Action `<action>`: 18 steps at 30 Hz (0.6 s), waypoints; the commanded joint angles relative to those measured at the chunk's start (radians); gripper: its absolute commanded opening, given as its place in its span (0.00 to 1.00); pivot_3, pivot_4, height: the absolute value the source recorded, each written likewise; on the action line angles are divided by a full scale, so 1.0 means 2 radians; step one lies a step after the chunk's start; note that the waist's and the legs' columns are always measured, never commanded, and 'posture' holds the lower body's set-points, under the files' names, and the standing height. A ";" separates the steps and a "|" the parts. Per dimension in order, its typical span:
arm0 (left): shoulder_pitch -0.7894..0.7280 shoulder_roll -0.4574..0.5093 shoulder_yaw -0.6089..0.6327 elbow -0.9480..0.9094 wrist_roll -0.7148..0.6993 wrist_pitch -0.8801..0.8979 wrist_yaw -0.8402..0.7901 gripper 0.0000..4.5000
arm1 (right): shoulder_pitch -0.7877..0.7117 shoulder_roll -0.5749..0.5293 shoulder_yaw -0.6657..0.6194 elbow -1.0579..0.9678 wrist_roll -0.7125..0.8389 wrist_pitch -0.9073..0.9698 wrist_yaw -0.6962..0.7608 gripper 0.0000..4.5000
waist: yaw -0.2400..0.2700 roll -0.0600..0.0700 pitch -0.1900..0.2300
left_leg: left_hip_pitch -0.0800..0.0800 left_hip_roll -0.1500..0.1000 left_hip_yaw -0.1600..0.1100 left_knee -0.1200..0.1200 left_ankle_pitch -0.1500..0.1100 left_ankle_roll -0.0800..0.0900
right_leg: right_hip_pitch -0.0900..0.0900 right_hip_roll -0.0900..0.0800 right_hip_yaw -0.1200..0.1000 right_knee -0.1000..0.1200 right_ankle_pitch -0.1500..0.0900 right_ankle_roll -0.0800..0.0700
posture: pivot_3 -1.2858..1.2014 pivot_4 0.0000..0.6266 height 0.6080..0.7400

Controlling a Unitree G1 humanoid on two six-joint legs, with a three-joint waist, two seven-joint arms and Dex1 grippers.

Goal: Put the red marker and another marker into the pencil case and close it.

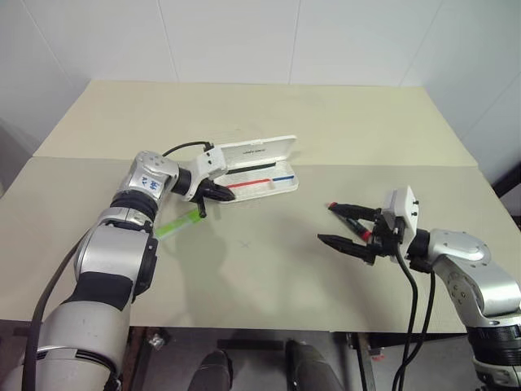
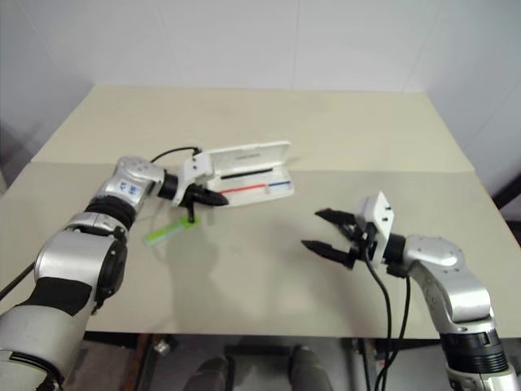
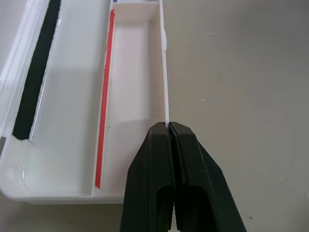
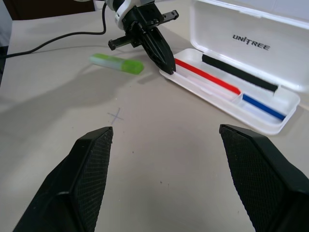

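The white pencil case (image 1: 254, 151) lies open at the middle of the table, lid up, with red and blue lines inside. My left gripper (image 1: 228, 195) is shut on the thin front wall (image 3: 163, 72) of the tray at its left end. The light green marker (image 1: 177, 224) lies on the table just left of that gripper, clear of the case. My right gripper (image 1: 327, 224) hovers open at the right, fingers pointing left, holding nothing. The red marker (image 1: 365, 234) lies on the table under those fingers, which hide part of it.
The beige table (image 1: 269, 269) has open room between the case and the right gripper, with a small pencilled cross (image 4: 115, 115) there. A black cable (image 4: 53, 41) trails from the left wrist over the table. The table's front edge runs close below both arms.
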 commanded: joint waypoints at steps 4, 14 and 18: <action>-0.018 0.024 0.016 -0.053 -0.029 -0.025 -0.062 0.00 | -0.014 -0.019 -0.021 0.020 0.006 -0.020 0.028 1.00 | 0.000 0.000 0.000 | 0.000 0.000 0.000 0.000 0.000 0.000 | 0.000 0.000 0.000 0.000 0.000 0.000 | 0.52 0.24 1.00; 0.094 0.044 0.018 -0.317 -0.097 0.062 -0.122 0.00 | -0.034 -0.055 -0.044 0.077 0.000 -0.042 0.060 1.00 | -0.002 0.000 0.000 | 0.000 0.000 0.000 0.000 0.000 0.000 | 0.000 0.000 0.000 0.000 0.000 0.000 | 0.52 0.24 1.00; 0.165 0.052 0.012 -0.468 -0.120 0.143 -0.110 0.00 | -0.032 -0.075 -0.058 0.101 -0.002 -0.048 0.070 1.00 | 0.000 0.000 0.000 | 0.000 0.000 0.000 0.000 0.000 0.000 | 0.000 0.000 0.000 0.001 0.000 0.000 | 0.52 0.24 1.00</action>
